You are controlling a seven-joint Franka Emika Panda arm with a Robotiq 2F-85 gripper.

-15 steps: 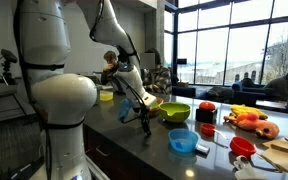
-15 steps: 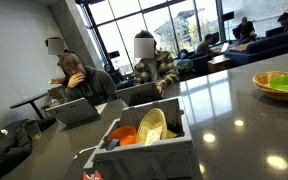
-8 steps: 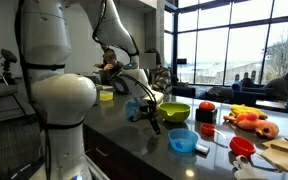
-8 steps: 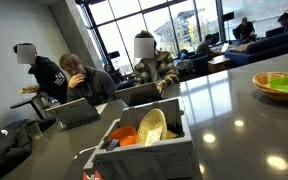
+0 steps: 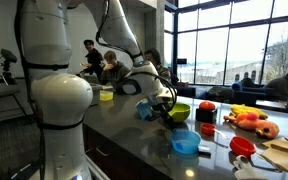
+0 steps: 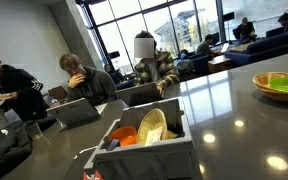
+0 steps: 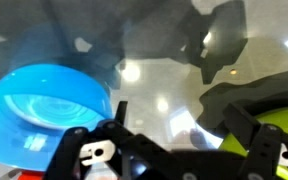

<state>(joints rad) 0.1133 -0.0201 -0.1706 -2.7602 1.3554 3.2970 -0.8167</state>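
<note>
**Gripper position between blue bowl and green bowl**

At the left of an exterior view, the white arm base (image 5: 54, 95) stands at the counter edge, so the arm reaches out over the dark counter (image 5: 129, 135). Next comes a blue piece (image 5: 144, 110), fixed to the gripper (image 5: 164, 114). The wrist view shows a blue bowl open side up and slightly tilted, with its rim passing under one of the fingers (image 7: 92, 150). It cannot be told whether that finger bears on the rim, or whether the bowl rests on the counter or hangs clear of it. The fingers stand apart at their roots, with bare counter between them. Their tips point up into the view, and they are spread wide apart, not pinching. To the right, the green bowl (image 5: 176, 112) sits mouth up near the gripper and is judged stable. Farther right and nearer the camera, a red bowl (image 5: 184, 143) sits apart, also mouth up
</note>
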